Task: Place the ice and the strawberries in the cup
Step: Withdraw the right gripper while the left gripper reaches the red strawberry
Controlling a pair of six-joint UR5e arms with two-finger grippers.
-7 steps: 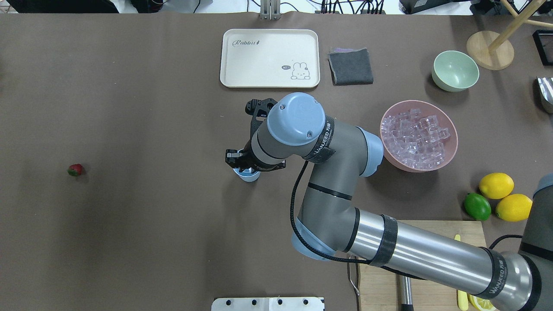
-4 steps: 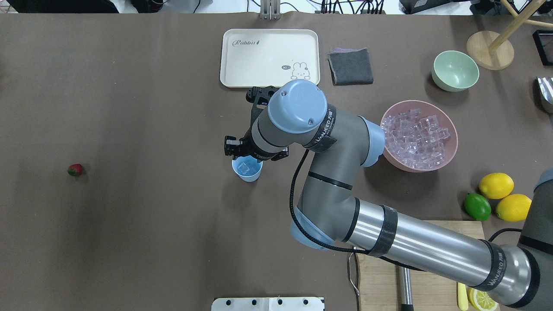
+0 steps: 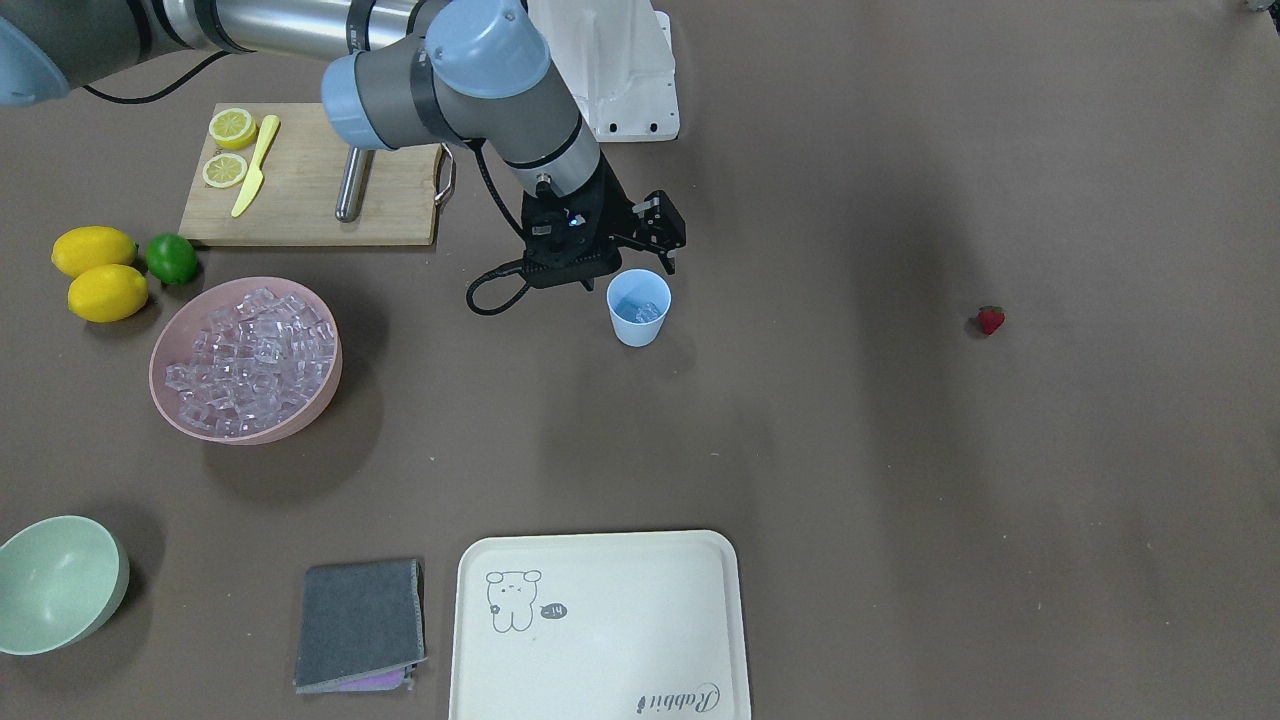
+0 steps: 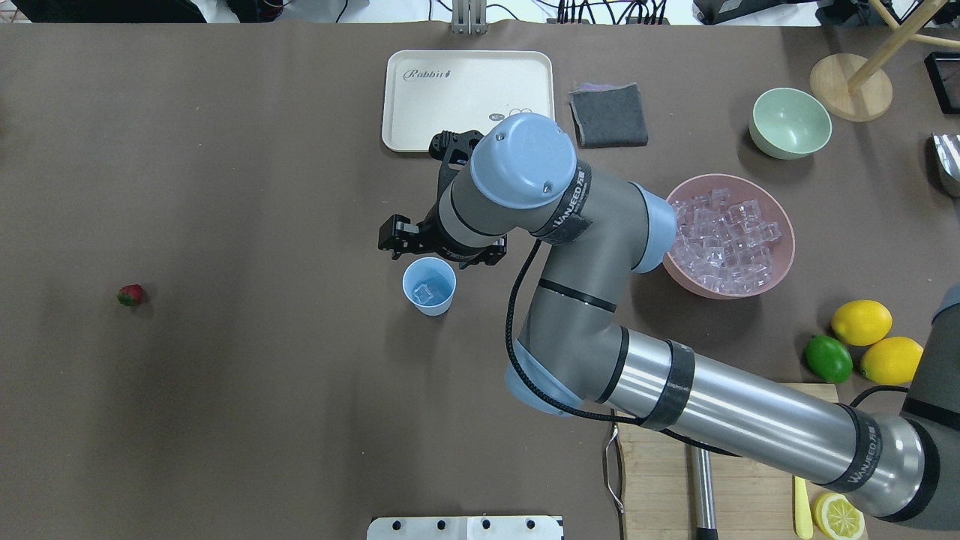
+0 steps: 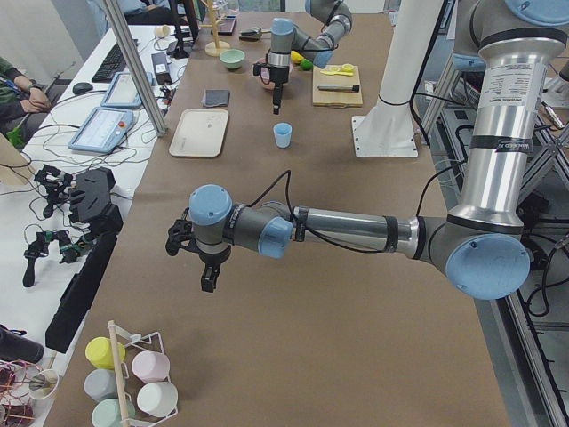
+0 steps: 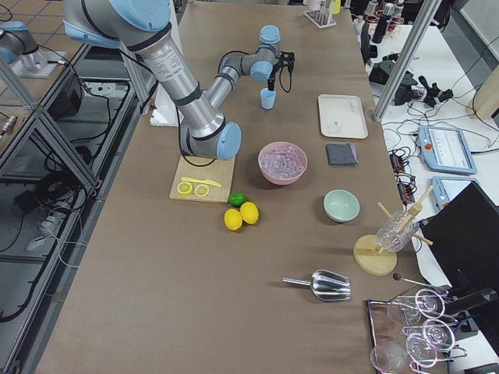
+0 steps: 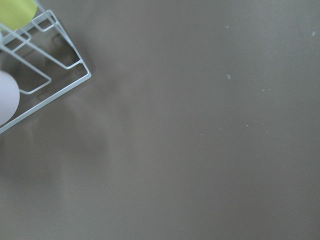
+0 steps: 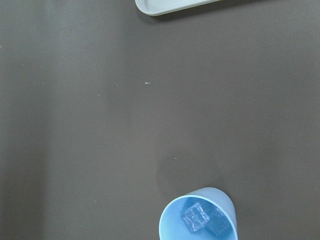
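Note:
The light blue cup (image 4: 429,286) stands upright mid-table with two ice cubes (image 8: 196,220) inside. My right gripper (image 5: 276,110) hangs point-down just beyond the cup, above its rim and off to the tray side. It is open. More ice (image 4: 724,234) fills the pink bowl (image 4: 697,286) on the right. The strawberry (image 4: 130,295) lies alone far to the left. My left gripper (image 5: 207,283) hovers over bare table far from all of these. It is open.
A cream tray (image 4: 420,112) and a grey cloth (image 4: 609,116) lie beyond the cup. A pale green bowl (image 4: 790,124), two lemons (image 4: 861,322) and a lime (image 4: 829,358) sit right. A cutting board (image 3: 300,200) is near the robot base. A cup rack (image 5: 133,378) stands at the left end.
My right gripper has moved off the cup's mouth toward the tray and slightly left. The cup is now uncovered and shows ice inside. The strawberry has not moved.

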